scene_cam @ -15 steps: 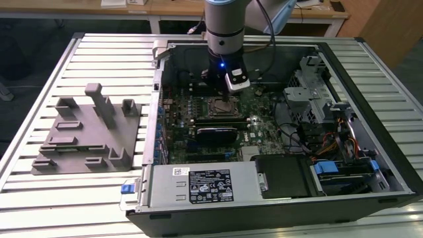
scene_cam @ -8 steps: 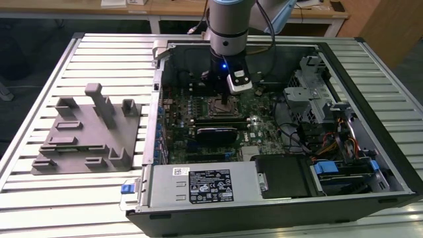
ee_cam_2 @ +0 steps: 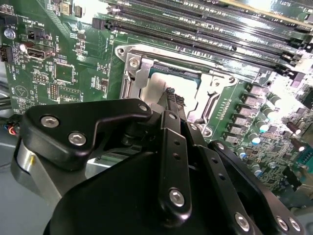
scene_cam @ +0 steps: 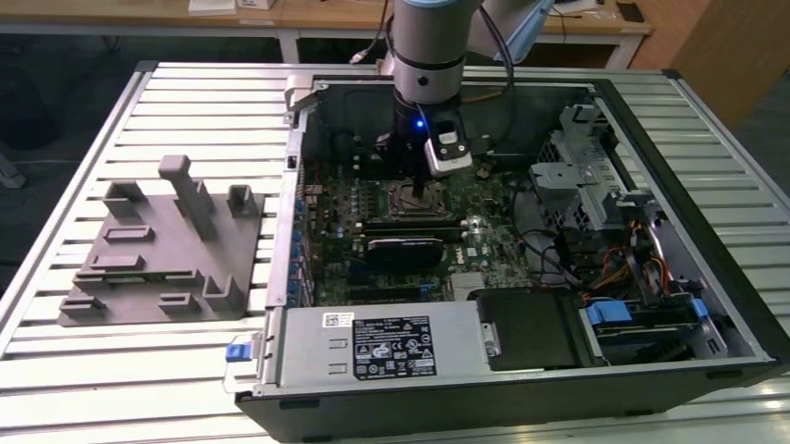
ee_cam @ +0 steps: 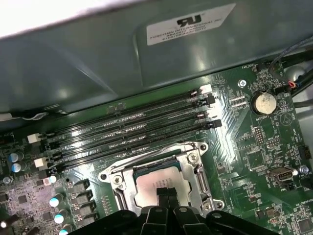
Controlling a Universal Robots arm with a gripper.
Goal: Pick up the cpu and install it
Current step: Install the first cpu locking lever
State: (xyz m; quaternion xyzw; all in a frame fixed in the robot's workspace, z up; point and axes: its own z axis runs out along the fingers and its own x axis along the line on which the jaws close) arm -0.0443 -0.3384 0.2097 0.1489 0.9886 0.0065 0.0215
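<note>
Where the gripper (ee_cam: 165, 195) meets the cpu (ee_cam: 155, 183) in its socket (ee_cam: 161, 182) — fingertips narrowed together — the gripper holds nothing.

A silver-grey arm (scene_cam: 426, 51) with black cables carries a black, screw-studded tool (ee_cam_2: 174, 100).

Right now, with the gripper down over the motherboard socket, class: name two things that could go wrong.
1. The cpu lies in the socket frame with the gripper right at its top; a sideways drag might shift it out of its seat.
2. The memory slots run close beside the socket, so a tilted approach could knock them.
</note>
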